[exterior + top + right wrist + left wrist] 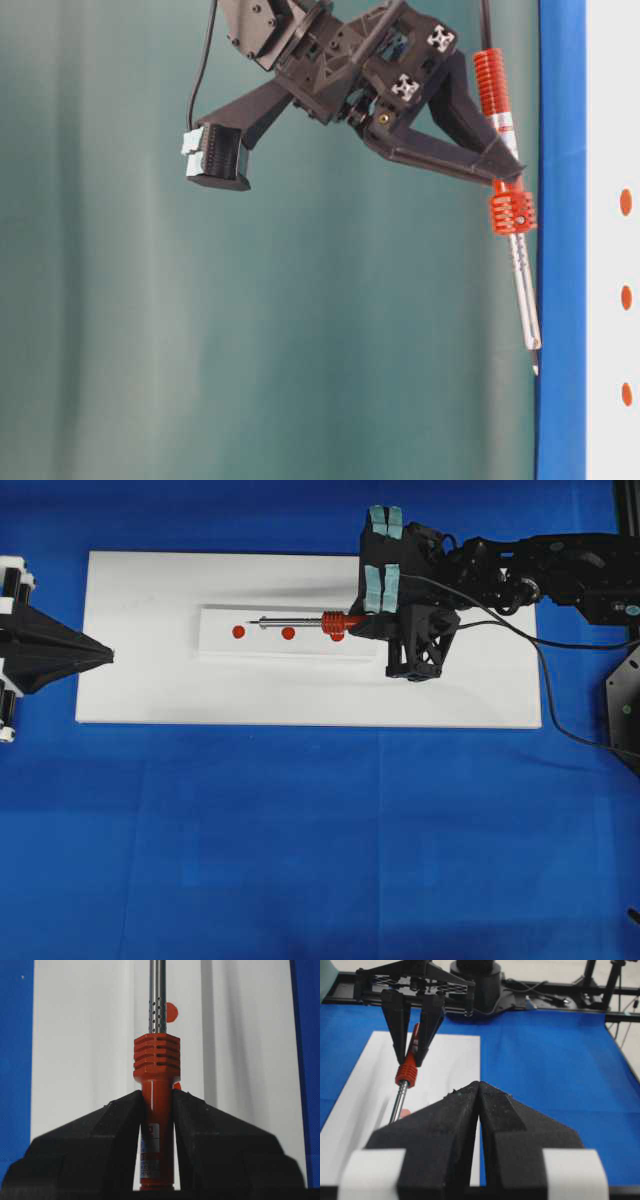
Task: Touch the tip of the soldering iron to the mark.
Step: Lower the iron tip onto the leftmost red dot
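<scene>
The soldering iron (300, 622) has a red handle, a ribbed red collar (156, 1057) and a silver shaft, and it lies level above the white strip, pointing left. My right gripper (358, 626) is shut on its red handle (156, 1105) just behind the collar. Three round red marks (238, 632) sit in a row on the strip. From overhead the tip ends just right of the leftmost mark. In the table-level view the tip (534, 368) hangs off the board, apart from the marks (627, 394). My left gripper (106, 655) is shut and empty at the board's left edge.
The strip rests on a large white board (460, 695) on a blue cloth (320, 840). The iron's black cord (560, 730) trails off to the right past the right arm.
</scene>
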`<act>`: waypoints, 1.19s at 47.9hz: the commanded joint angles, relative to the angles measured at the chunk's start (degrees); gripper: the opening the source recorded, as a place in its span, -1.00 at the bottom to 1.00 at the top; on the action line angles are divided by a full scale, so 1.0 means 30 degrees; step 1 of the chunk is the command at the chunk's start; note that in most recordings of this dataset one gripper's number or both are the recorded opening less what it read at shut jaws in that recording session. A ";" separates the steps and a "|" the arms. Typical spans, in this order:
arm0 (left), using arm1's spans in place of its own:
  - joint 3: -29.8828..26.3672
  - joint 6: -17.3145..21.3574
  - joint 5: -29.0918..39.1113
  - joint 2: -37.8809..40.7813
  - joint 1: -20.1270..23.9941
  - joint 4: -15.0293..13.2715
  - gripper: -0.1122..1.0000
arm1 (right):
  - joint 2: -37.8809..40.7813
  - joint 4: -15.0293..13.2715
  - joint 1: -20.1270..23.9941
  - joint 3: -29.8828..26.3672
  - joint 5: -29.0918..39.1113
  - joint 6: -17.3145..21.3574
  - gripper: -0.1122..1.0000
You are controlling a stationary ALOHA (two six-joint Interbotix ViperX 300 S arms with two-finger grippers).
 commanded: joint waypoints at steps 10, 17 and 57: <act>-0.0117 0.0000 -0.0176 0.0146 -0.0059 0.0000 -0.80 | 0.0615 -0.0029 -0.0059 -0.1172 -0.0146 -0.0029 -0.68; -0.0146 0.0000 -0.0176 0.0146 -0.0059 0.0029 -0.80 | 0.1494 -0.0029 -0.0059 -0.1582 -0.0088 -0.0029 -0.68; 0.0029 0.0059 -0.0176 0.0146 -0.0059 0.0059 -0.80 | 0.3135 -0.0029 -0.0059 -0.1846 -0.0059 -0.0029 -0.68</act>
